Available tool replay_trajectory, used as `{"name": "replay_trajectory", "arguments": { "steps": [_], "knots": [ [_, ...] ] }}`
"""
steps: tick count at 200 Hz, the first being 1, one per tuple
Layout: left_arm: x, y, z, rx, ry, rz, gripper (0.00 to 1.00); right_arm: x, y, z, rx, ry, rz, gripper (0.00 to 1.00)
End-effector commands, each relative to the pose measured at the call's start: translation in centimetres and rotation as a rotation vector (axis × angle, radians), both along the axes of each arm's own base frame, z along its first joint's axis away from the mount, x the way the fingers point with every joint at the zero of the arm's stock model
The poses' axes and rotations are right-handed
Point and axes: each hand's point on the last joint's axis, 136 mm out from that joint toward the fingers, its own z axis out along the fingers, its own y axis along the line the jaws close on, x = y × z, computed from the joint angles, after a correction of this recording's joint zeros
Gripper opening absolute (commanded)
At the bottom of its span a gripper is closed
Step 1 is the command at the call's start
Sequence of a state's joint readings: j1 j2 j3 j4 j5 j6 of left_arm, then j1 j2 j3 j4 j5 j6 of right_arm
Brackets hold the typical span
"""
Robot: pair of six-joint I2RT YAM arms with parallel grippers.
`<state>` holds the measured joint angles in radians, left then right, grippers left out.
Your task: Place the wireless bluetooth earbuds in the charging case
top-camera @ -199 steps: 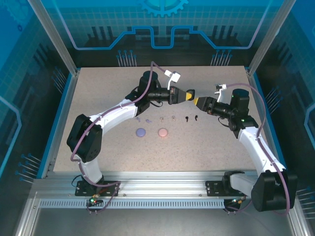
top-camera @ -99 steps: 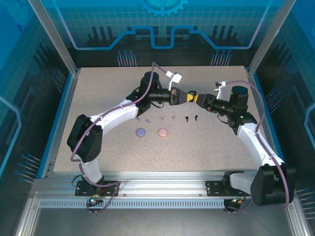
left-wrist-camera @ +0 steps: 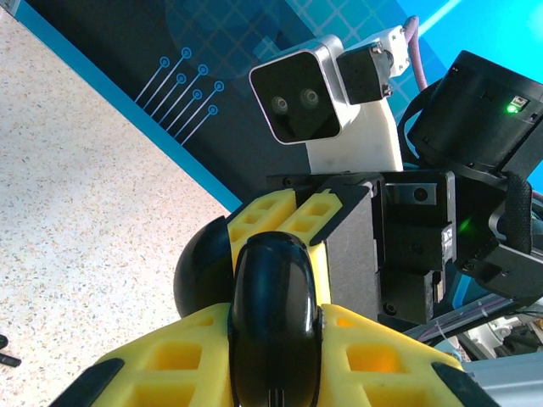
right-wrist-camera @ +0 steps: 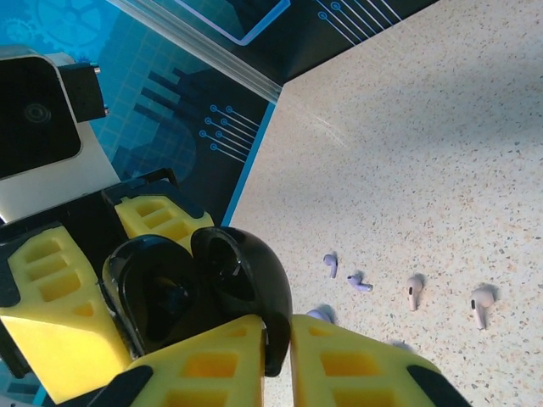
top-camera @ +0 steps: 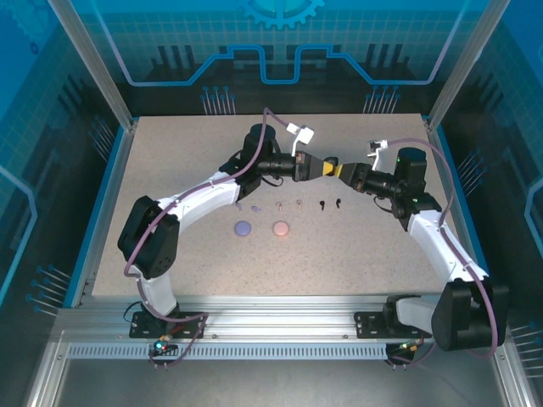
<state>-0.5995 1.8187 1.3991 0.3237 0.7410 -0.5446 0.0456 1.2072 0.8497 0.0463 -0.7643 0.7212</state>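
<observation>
A black charging case (top-camera: 332, 164) hangs in mid-air above the table's far middle, its lid swung open (right-wrist-camera: 246, 280). My left gripper (top-camera: 325, 166) is shut on the case body (left-wrist-camera: 273, 322). My right gripper (top-camera: 339, 172) faces it, and its yellow fingers pinch the lid's rim (right-wrist-camera: 278, 339). On the table below lie the earbuds in a row: two lilac (top-camera: 240, 205) (right-wrist-camera: 330, 264), two pink (top-camera: 279, 204) (right-wrist-camera: 413, 291) and two black (top-camera: 322, 204).
A lilac round case (top-camera: 243, 227) and a pink one (top-camera: 281, 227) lie shut in front of the earbud row. Blue walls and metal posts (top-camera: 114, 89) fence the speckled table (top-camera: 170, 161). The near third of the table is bare.
My right gripper moved left to the case in my left gripper and closed on the lid's rim. My left arm held almost still.
</observation>
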Motion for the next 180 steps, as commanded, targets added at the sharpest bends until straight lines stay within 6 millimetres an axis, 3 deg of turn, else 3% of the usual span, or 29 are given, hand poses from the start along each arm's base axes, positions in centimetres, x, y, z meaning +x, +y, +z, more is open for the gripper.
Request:
{"name": "replay_trajectory", "arguments": {
  "steps": [1,21,39,65,100,127,157,180],
  "knots": [
    [-0.7,-1.0,2.5,-0.055,-0.052,-0.046,0.00,0.7,0.3,2.3,-0.002,-0.070,0.004,0.11],
    [-0.6,-1.0,2.4,-0.054,-0.049,-0.043,0.00,0.6,0.3,2.3,-0.007,-0.072,0.005,0.10],
    [-0.7,-1.1,2.5,-0.055,-0.050,-0.046,0.00,0.5,0.4,2.3,-0.012,-0.072,0.008,0.24],
    [-0.7,-1.2,2.7,-0.059,-0.051,-0.047,0.00,0.7,0.5,2.0,-0.017,-0.064,0.008,0.26],
    [-0.8,-1.2,2.8,-0.061,-0.051,-0.049,0.00,1.0,0.7,1.8,-0.022,-0.059,0.011,0.16],
    [-0.8,-1.2,2.7,-0.060,-0.049,-0.051,0.00,1.1,0.6,1.9,-0.026,-0.060,0.006,0.00],
    [-0.4,-1.3,2.2,-0.043,-0.040,-0.035,0.00,1.2,0.6,1.9,-0.040,-0.058,0.005,0.00],
    [0.3,-0.8,1.8,-0.007,-0.050,0.018,0.45,1.4,0.1,1.6,-0.100,-0.041,-0.019,0.00]
  ]
}}
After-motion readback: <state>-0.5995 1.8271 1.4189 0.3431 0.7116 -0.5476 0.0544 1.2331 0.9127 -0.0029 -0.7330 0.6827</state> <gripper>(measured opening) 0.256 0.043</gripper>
